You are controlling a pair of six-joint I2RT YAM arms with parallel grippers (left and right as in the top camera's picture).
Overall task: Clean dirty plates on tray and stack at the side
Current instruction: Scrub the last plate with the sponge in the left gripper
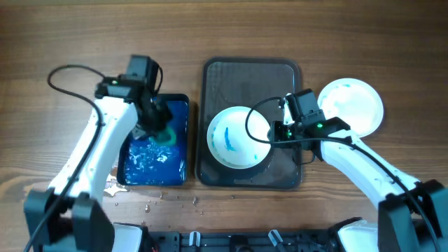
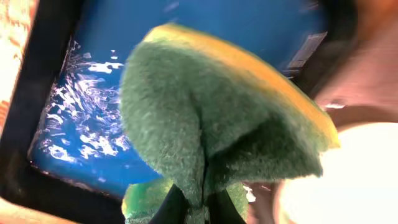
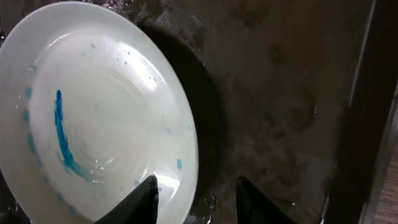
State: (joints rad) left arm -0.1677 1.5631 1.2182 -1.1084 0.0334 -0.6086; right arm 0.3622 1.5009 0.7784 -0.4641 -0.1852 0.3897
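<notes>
the smeared plate [image 1: 236, 138] lies on the near half of the dark tray [image 1: 280, 77], close to the tray's left rim, with a blue-teal streak on the left of its bowl. the right gripper [image 1: 278, 131] is at the plate's right edge. in the right wrist view its jaws stand apart, one finger [image 3: 144, 194] over the plate's [image 3: 93, 124] rim and the other over the wet tray floor [image 3: 286, 93], not clamped on anything. bare tray floor shows beyond the plate and to its right, up to the raised rim.

the left gripper [image 1: 159, 123] is clenched on a green and yellow sponge [image 1: 166, 134], held over the far right part of the blue tray [image 1: 176, 110], which has wet glints on its floor. the blue tray lies just left of the dark tray, a narrow strip of table [image 1: 70, 35] between them.

a second plate [image 1: 353, 105] rests on the table near the dark tray's far right corner, apart from it.
</notes>
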